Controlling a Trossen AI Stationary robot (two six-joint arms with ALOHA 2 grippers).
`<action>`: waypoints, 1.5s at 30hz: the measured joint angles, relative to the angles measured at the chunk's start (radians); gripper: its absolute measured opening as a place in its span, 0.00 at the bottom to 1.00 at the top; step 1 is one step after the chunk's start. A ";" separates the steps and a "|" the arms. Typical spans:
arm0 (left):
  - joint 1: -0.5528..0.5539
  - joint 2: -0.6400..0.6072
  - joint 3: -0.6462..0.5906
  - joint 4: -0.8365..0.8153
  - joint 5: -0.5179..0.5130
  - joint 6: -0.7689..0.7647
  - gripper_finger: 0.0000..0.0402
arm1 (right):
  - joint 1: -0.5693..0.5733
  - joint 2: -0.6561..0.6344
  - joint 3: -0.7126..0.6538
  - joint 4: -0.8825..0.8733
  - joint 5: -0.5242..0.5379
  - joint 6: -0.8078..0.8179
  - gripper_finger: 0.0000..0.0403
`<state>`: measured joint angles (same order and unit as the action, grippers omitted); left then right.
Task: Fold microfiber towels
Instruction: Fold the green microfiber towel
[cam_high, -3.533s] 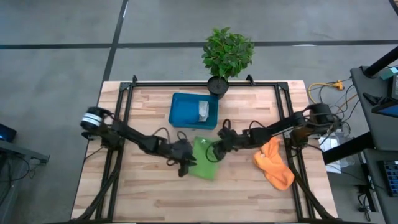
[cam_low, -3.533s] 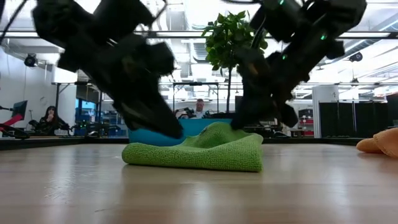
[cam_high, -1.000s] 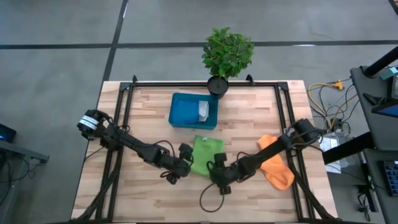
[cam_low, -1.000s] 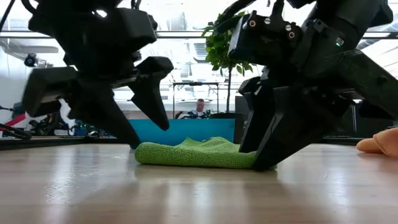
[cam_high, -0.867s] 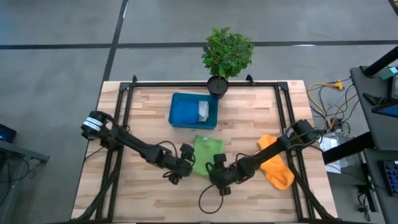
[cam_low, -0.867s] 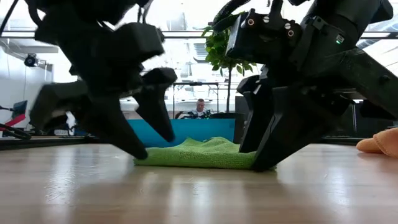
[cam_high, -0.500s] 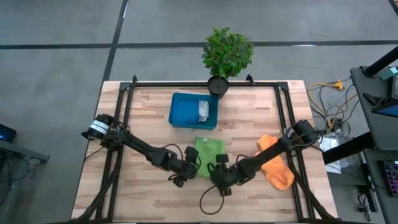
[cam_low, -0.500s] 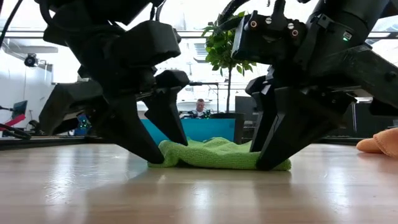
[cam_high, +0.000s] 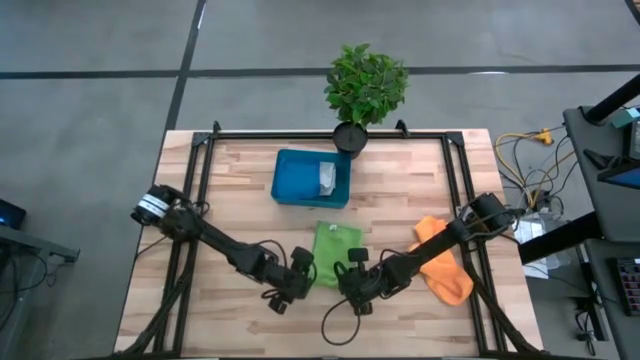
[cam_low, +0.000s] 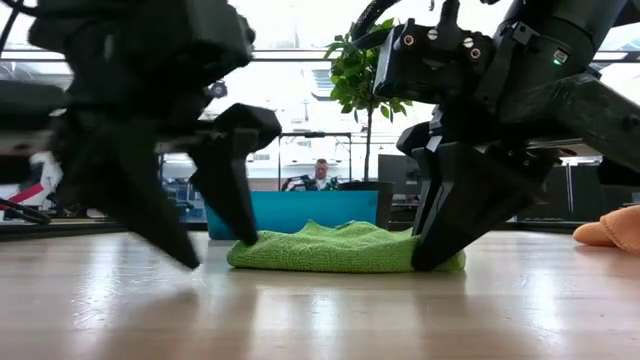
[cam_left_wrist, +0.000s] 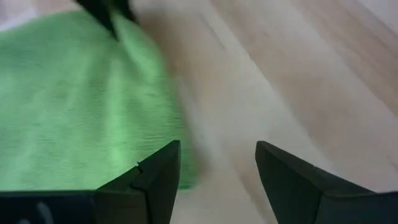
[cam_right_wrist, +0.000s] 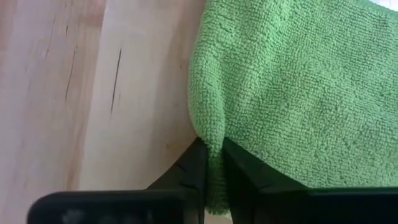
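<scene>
Right claw (cam_right_wrist: 211, 163) is pinched tight on the near edge of the lime green towel (cam_high: 334, 252), a ridge of the cloth squeezed between its two dark fingers (cam_right_wrist: 189, 171) in the right wrist view. In the low view the same claw (cam_low: 440, 255) comes down onto the towel's (cam_low: 340, 250) right end at the tabletop (cam_low: 320, 310). The left claw (cam_left_wrist: 214, 165) stands spread apart with nothing between its fingers (cam_left_wrist: 158, 180); one finger sits at the towel's (cam_left_wrist: 74, 106) edge and the other over bare wood. In the low view this claw (cam_low: 215, 250) is just at the towel's left end.

The green towel lies folded and bunched a little below the centre of the high view, with the left claw (cam_high: 290, 283) at its lower left and the right claw (cam_high: 352, 275) at its lower right. To the right of it, near the right arm, the orange towel (cam_high: 443, 262) lies in a loose heap; its edge shows at the far right of the low view. Above the green towel stands the blue tray (cam_high: 296, 178), holding a folded grey-white towel (cam_high: 326, 179). Beyond the tray, at the tabletop's (cam_high: 240, 170) upper edge, is a potted plant (cam_high: 365, 85). A person (cam_low: 321, 175) sits in the room behind, seen at the centre of the low view.
</scene>
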<state>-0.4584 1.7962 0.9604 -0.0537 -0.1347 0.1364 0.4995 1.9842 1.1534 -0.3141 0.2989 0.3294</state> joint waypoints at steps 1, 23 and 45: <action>-0.006 0.009 0.000 -0.002 -0.002 0.000 0.49 | 0.000 0.000 0.000 0.000 0.001 0.000 0.08; -0.021 0.109 0.043 0.013 -0.299 -0.106 0.49 | 0.006 -0.011 -0.001 0.006 -0.042 0.007 0.07; -0.018 0.044 0.187 -0.120 -0.177 -0.021 0.13 | 0.009 -0.011 0.000 0.008 -0.047 0.003 0.07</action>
<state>-0.4767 1.8404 1.1469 -0.1734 -0.3121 0.1150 0.5083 1.9732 1.1534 -0.3061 0.2516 0.3328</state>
